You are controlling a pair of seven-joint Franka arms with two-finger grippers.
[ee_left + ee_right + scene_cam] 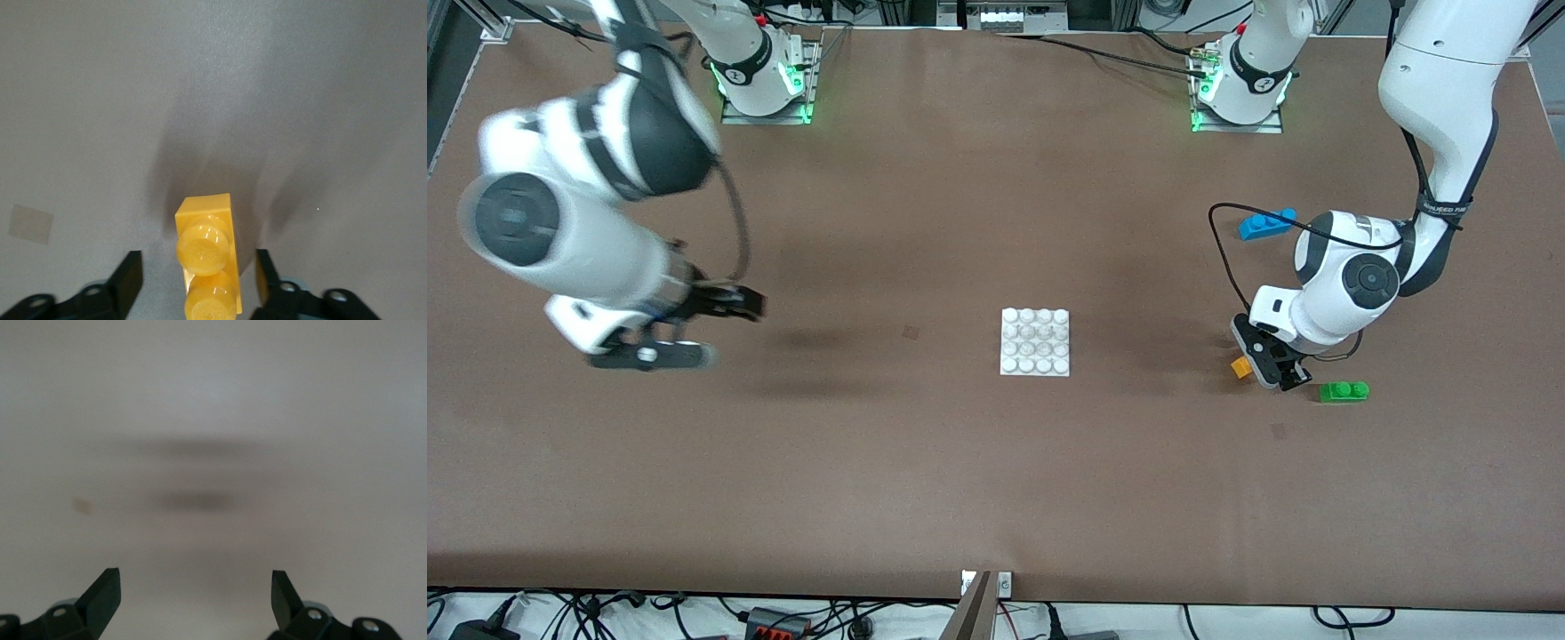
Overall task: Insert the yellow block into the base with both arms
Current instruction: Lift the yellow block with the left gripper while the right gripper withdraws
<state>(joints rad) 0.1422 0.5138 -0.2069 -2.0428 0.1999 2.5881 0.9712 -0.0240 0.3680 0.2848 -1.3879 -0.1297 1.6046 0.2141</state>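
Orange-yellow two-stud yellow block (206,263) lies on the desk (925,462) near the green brick (1344,391). Left wrist view alone shows left pincer (199,283) fingers straddling it, gaps either side. Right pincer (195,593) hangs wide.

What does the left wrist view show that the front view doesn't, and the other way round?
Left wrist only: the yellow block's two studs, and gaps between it and both fingers, which aren't touching it.

Front only: the base at mid-table, the green brick, the blue brick, and the right gripper open over bare table.

Both: the left gripper down at the block.
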